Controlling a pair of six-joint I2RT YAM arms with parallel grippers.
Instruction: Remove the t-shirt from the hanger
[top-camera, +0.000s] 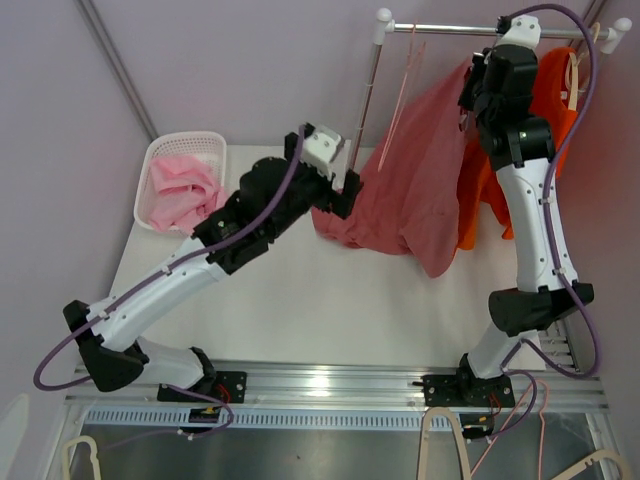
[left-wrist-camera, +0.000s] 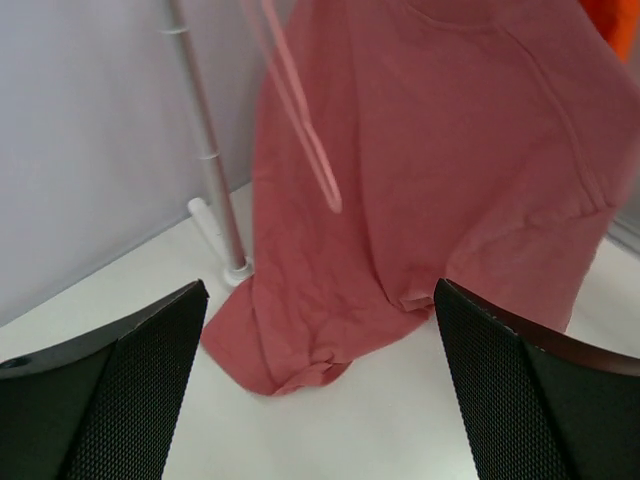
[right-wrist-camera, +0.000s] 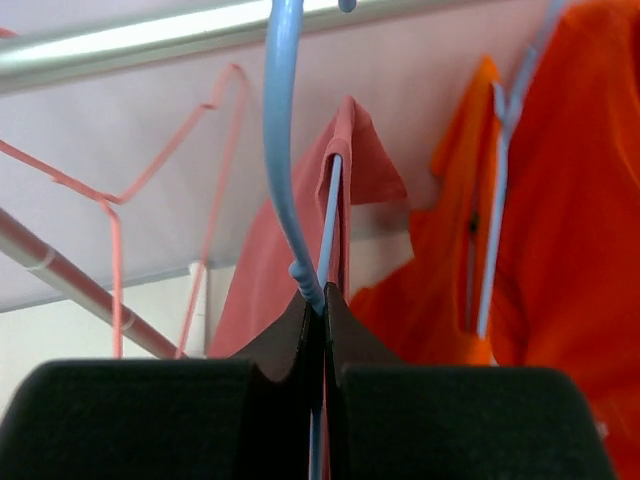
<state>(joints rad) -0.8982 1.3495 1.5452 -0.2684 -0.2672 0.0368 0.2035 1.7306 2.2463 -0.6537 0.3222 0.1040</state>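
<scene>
My left claw (left-wrist-camera: 320, 300) is held high, a little below the rail (top-camera: 450, 30) and near its left post (left-wrist-camera: 210, 170). Its jaws are spread as wide as they go and there is nothing between them. Ahead of it and well below, under the rail, the hem of the red t-shirt (top-camera: 420, 190) lies bunched on the white bench (top-camera: 300, 300). I am close to the cloth but cannot tell whether I touch it.

From there the t-shirt rises at a slant to the right part of the rail. My right claw (right-wrist-camera: 323, 300) is lifted close beneath the rail, jaws pressed together on the thin wire of the blue hanger (right-wrist-camera: 283, 150), whose hook goes up to the rail. A fold of the t-shirt is draped over that hanger's wire just above my grip.

An empty pink hanger (right-wrist-camera: 215, 120) hangs from the rail to the left of the blue one. An orange shirt (right-wrist-camera: 580, 200) hangs at the rail's right end on a hanger of its own, beside the red t-shirt.

Well to the left of the rail, at the bench's far left corner, a white basket (top-camera: 160, 150) holds a crumpled pink cloth (top-camera: 185, 190).
</scene>
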